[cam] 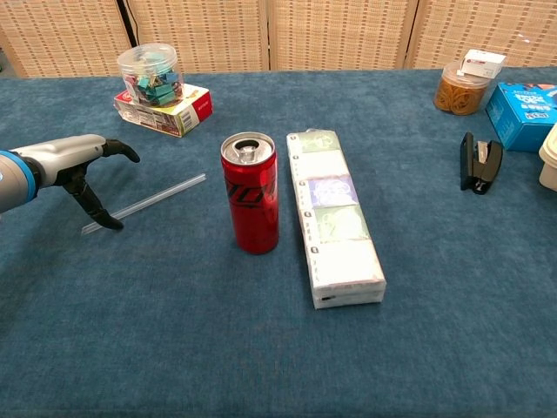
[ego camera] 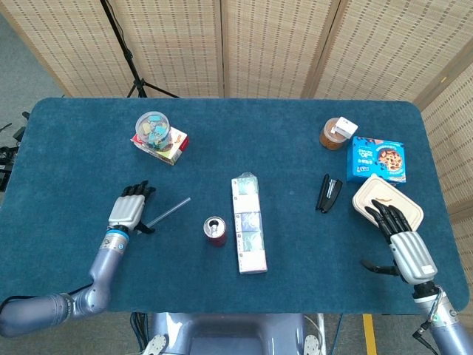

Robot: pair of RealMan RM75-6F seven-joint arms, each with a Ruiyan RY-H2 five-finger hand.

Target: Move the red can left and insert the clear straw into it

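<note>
the red can (cam: pixel 251 205) stands upright near the middle of the blue worktop (ego camera: pixel 74 148), a bit toward the front edge, just beside a long pack of tissues (cam: pixel 334 225). the clear straw (cam: pixel 144 203) lies flat on the worktop toward the left edge, and the left robot hand (cam: pixel 77 162) is right by its near end with fingers spread, holding nothing. the right robot hand (ego camera: pixel 401 240) hovers open near the right front corner, beside a tan food box (ego camera: pixel 387 201).
</note>
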